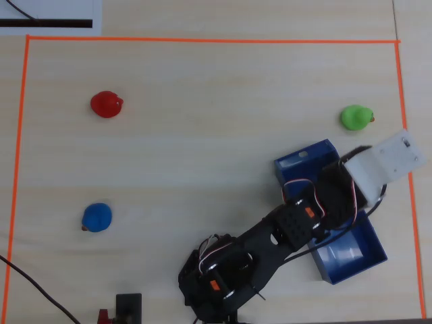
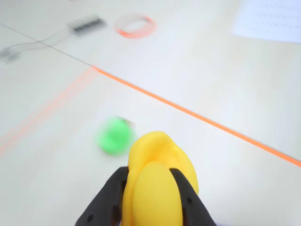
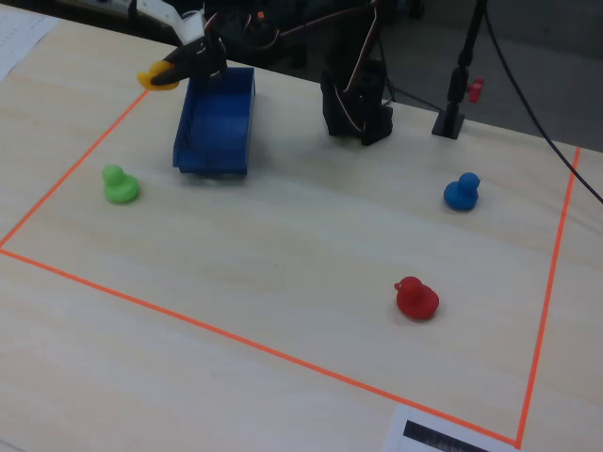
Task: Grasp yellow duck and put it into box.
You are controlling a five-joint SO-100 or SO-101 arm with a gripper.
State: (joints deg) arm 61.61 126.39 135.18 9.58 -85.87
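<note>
Yellow and smoothly rounded, the yellow duck (image 2: 157, 183) is being gripped between the black fingers (image 2: 106, 200) of the end effector (image 3: 174, 72). It is being held in the air just beside the box (image 3: 215, 121), above the bench (image 3: 283, 245).

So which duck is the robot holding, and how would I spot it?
Find the long blue box near the arm's base in the fixed view. Just beside its far end, lifted off the table, the black jaws pinch the yellow duck. The green, blue and red ducks sit on the table.
</note>
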